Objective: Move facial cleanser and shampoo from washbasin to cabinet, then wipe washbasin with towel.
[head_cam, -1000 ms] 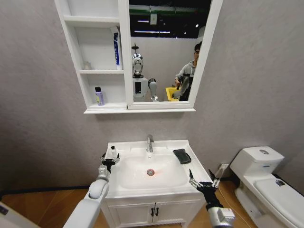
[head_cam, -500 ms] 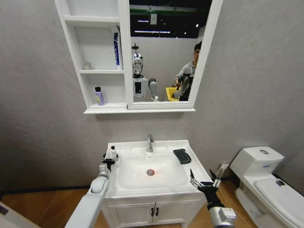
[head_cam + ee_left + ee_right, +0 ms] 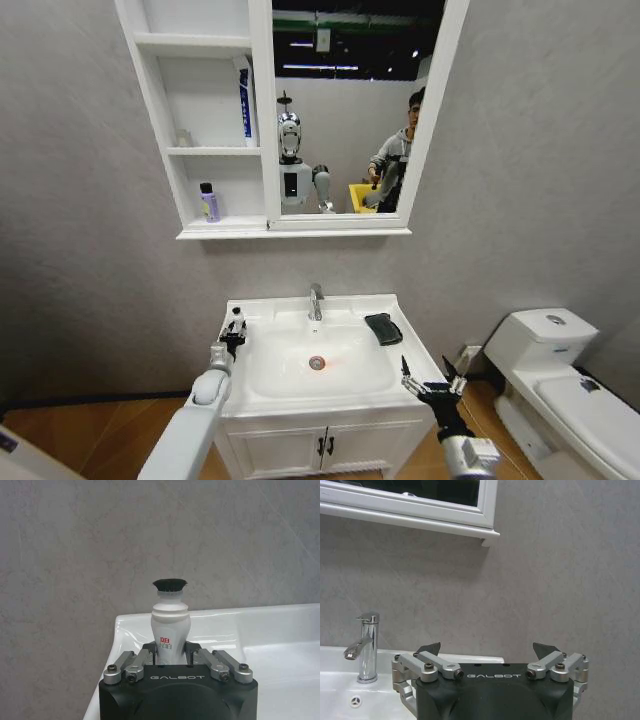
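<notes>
The cabinet (image 3: 205, 120) hung on the wall with a purple bottle (image 3: 208, 203) on its low shelf and a blue tube (image 3: 244, 105) one shelf up. Below it sat the washbasin (image 3: 318, 362). The dark towel (image 3: 383, 328) lay on the basin's back right corner. The right claw (image 3: 431, 378) hung by the front right corner, spread wide, holding nothing. The left claw (image 3: 231, 338) pinched a small white bottle (image 3: 170, 625), which stood upright on the basin's back left corner.

High head view; wrist views near washbasin (image 3: 300, 385).
</notes>
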You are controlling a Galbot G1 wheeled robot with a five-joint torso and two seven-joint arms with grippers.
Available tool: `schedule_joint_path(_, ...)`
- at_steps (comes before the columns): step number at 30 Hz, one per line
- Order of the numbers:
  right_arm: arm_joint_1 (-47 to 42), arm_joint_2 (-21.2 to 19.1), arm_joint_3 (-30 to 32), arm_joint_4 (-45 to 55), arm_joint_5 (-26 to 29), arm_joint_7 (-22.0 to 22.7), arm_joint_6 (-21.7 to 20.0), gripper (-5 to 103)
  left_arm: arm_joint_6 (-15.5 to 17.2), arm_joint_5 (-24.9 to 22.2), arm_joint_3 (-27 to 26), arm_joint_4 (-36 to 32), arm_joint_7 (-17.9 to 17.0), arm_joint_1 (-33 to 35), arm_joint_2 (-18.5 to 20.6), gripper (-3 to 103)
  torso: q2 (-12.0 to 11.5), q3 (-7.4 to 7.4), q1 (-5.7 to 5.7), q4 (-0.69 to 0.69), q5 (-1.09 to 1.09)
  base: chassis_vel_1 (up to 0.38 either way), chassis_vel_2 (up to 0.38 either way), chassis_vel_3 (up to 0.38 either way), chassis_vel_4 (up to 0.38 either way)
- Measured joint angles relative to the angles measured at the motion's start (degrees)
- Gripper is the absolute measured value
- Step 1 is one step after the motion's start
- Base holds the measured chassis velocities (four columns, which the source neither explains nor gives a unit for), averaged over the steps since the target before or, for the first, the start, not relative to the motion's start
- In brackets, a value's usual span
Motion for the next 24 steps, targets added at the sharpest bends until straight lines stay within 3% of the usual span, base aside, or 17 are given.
schedule_joint_path(5,0.4,0.0,-0.3,-0.1,0.0,0.0,0.0,100,1.2,-0.9,0.2,-3.6,-0.1,1.1,1.3,27,0.0,0.00,0.00,-0.01,0.00,0.000,0.000,0.000,0.000)
schedule_joint_path(13,0.7,0.1,-0.4,-0.2,-0.2,0.0,-0.3,100,10.1,-9.1,0.8,-22.5,-5.8,4.5,11.0,27,0.0,-0.01,-0.01,0.01,-0.02,0.000,0.000,0.000,0.000)
schedule_joint_path(15,0.8,0.0,-0.5,-0.2,-0.5,0.0,-0.5,100,15.2,-16.3,0.8,-33.5,-9.6,4.2,16.8,27,0.0,-0.01,-0.01,-0.02,-0.01,0.000,0.000,0.000,0.000)
schedule_joint_path(16,0.8,0.0,-0.5,-0.2,-0.5,0.0,-0.5,100,15.2,-16.3,0.8,-33.5,-9.6,4.2,16.8,27,0.0,-0.01,-0.01,-0.02,-0.01,0.000,0.000,0.000,0.000)
schedule_joint_path(19,1.1,0.3,-0.9,-0.3,-0.9,0.0,-0.8,100,25.2,-31.1,0.0,-44.6,-15.5,0.6,26.3,27,0.0,-0.01,-0.01,0.00,0.01,0.000,0.000,0.000,0.000)
schedule_joint_path(20,1.1,0.3,-0.9,-0.3,-0.9,0.0,-0.8,100,25.2,-31.1,0.0,-44.6,-15.5,0.6,26.3,27,0.0,-0.01,-0.01,0.00,0.01,0.000,0.000,0.000,0.000)
schedule_joint_path(23,1.2,0.5,-1.1,-0.3,-1.1,0.0,-1.0,100,32.5,-46.8,0.0,-49.7,-19.5,-7.4,33.0,27,0.0,-0.01,-0.01,0.01,0.02,0.000,0.000,0.000,0.000)
schedule_joint_path(24,1.2,0.5,-1.1,-0.3,-1.1,0.0,-1.0,100,32.5,-46.8,0.0,-49.7,-19.5,-7.4,33.0,27,0.0,-0.01,-0.01,0.01,0.02,0.000,0.000,0.000,0.000)
